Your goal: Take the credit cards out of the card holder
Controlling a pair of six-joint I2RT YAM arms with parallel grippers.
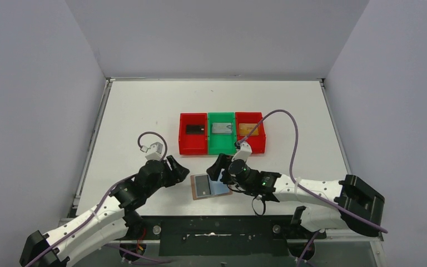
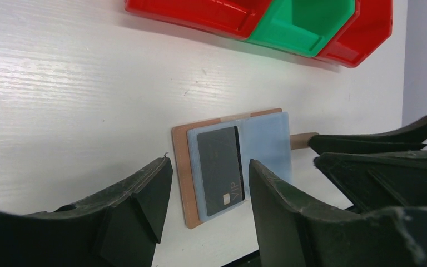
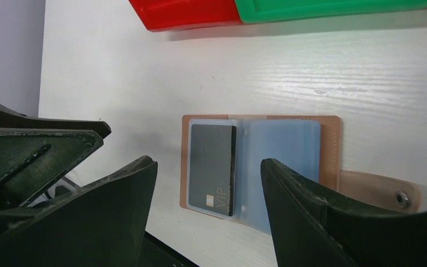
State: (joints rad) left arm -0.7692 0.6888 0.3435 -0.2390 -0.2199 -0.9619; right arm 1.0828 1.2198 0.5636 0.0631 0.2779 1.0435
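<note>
Tan card holder (image 3: 289,147) below right pincer (image 3: 208,162)

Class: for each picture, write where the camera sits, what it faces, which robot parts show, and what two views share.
Top external: above, behind; faces the table; left arm, right arm show.
Left wrist: left arm; faces the card holder; own fingers show.
Right wrist: right arm; same holder; own fingers show.
Wrist views share the VIP card.

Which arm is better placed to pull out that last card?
Probably left: the card sits in the wallet's left half, beside the open left gripper; the right gripper is at the strap side.
</note>
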